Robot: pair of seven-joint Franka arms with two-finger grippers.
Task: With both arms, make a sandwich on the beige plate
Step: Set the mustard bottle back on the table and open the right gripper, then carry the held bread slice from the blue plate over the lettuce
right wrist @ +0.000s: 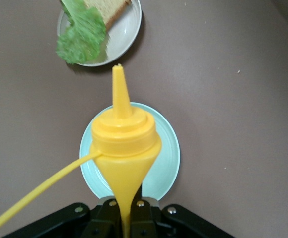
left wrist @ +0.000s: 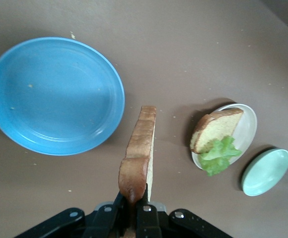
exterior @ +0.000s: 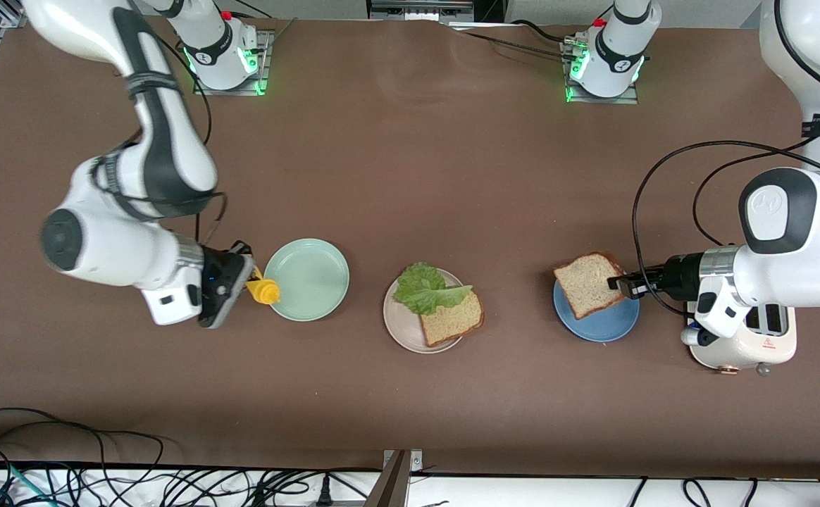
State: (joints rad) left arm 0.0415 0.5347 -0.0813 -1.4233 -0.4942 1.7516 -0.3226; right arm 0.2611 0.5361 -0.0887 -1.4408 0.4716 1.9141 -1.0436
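Lowest in the front view, beige plate (exterior: 401, 331) carries bread and lettuce (exterior: 424, 289); left gripper (exterior: 625, 284) pinches a soft, crumbly second slice (exterior: 588, 283) by its crust over the blue plate (exterior: 604, 325); right gripper (exterior: 244, 282) clamps a yellow squeeze bottle (exterior: 265, 290).

Two arms, both wrists bent downward.
Left gripper (exterior: 620, 284) leans toward the right arm's end, fingers clamped on a load; right gripper (exterior: 246, 283) leans toward the left arm's end, likewise clamped.
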